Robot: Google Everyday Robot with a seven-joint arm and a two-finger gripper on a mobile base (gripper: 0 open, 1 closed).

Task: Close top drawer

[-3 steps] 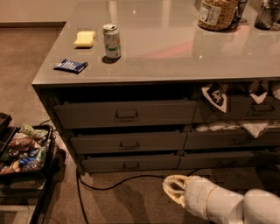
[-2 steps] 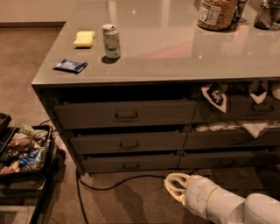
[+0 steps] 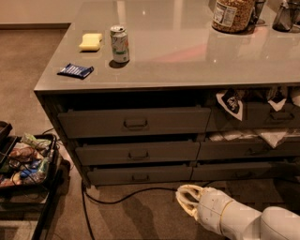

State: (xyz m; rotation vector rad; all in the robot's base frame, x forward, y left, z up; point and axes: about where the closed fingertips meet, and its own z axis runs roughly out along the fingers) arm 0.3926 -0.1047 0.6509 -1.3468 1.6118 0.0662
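Observation:
The top drawer (image 3: pixel 136 123) is the wide grey drawer in the left column under the counter top. It has a tall flat front and a small rectangular metal pull (image 3: pixel 136 123). Its front stands a little forward, with a dark gap above it, and its inside is hidden. My gripper (image 3: pixel 187 201), cream-coloured on a white arm, hangs low over the carpet at the bottom right. It is below and to the right of the drawer and well apart from it, touching nothing.
Two shorter grey drawers (image 3: pixel 138 153) lie below the top one. The right-hand drawers hold black-and-white fabric scraps (image 3: pixel 232 101). On the counter (image 3: pixel 187 61) are a can (image 3: pixel 120 44), a yellow sponge (image 3: pixel 91 41), a blue packet (image 3: pixel 75 71) and a jar (image 3: pixel 233 14). A black cable (image 3: pixel 122 197) crosses the floor. A cluttered cart (image 3: pixel 26 161) stands at the left.

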